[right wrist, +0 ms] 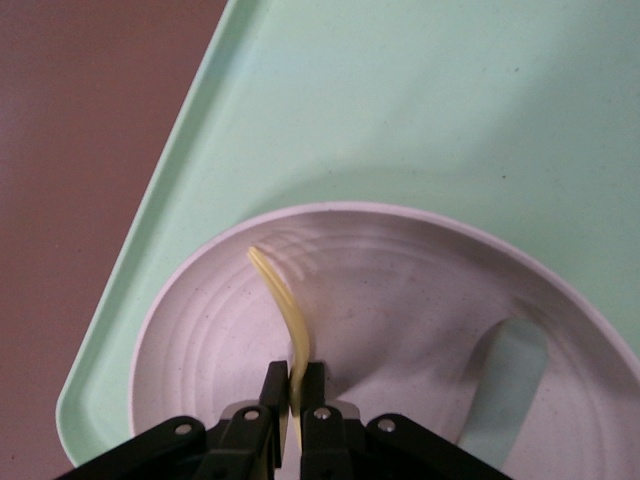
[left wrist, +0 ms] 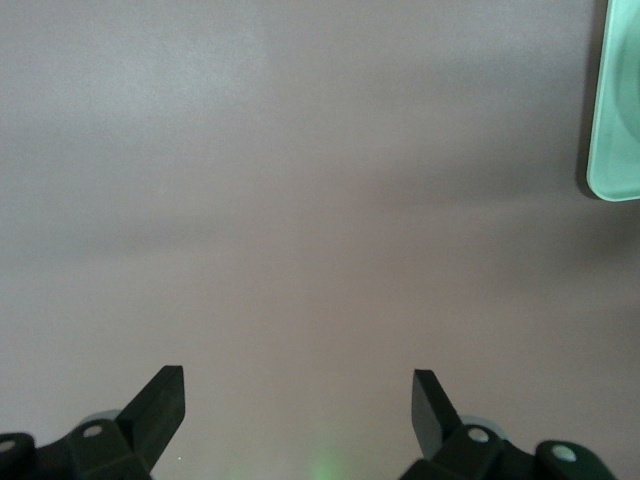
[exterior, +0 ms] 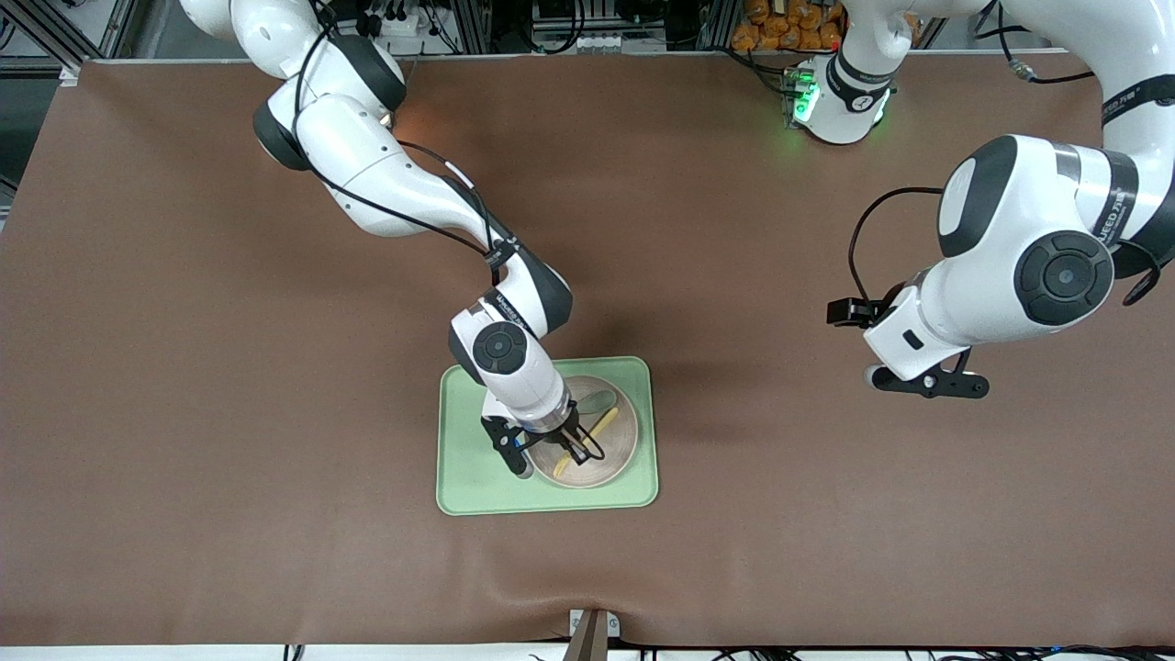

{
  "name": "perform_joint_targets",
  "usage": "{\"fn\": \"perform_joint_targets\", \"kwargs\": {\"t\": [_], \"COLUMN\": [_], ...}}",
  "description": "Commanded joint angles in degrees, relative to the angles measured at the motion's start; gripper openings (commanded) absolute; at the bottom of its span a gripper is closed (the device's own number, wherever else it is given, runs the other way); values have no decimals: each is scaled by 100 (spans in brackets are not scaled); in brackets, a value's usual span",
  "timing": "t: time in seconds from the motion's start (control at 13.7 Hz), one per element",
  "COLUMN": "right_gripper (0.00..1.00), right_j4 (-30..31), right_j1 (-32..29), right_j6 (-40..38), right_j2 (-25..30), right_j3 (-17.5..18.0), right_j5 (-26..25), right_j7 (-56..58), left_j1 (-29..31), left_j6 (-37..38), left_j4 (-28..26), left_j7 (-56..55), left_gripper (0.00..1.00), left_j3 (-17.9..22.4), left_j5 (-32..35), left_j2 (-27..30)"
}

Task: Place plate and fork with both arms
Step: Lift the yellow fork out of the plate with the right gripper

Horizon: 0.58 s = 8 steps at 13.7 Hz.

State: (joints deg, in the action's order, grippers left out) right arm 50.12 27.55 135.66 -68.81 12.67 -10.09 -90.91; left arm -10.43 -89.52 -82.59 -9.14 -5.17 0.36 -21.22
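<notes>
The pale speckled plate sits on the light-green tray. My right gripper is down in the plate and shut on the handle of the pale-yellow fork. In the right wrist view the fork runs out from between the shut fingers over the plate's floor; I cannot tell whether its tines touch. My left gripper waits open and empty above bare table at the left arm's end; it also shows in the left wrist view.
A grey-green spoon lies in the plate beside the fork, farther from the front camera; it also shows in the right wrist view. A corner of the tray shows in the left wrist view. Brown cloth covers the table around the tray.
</notes>
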Motion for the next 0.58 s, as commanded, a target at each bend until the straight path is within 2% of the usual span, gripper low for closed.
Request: {"fn": "perform_joint_targets", "kwargs": {"t": [0.0, 0.37, 0.51], "right_gripper": [0, 0, 0], "right_j4": [-213, -222, -222], "right_j1": [-12, -83, -231], "right_j6": [-276, -558, -856], "right_j2": [-116, 51, 261], "right_j3": [-10, 69, 270], "right_j5": [7, 42, 85], "right_j7": [-50, -41, -41], "left_j1": [-12, -3, -3], "left_j6": [5, 14, 5], "left_j4": [67, 76, 76], "left_j7": [9, -52, -88], "left_gripper": [100, 100, 100], "left_j3": [-2, -2, -2], "left_j5": [-80, -45, -36], "left_j2": [13, 65, 65]}}
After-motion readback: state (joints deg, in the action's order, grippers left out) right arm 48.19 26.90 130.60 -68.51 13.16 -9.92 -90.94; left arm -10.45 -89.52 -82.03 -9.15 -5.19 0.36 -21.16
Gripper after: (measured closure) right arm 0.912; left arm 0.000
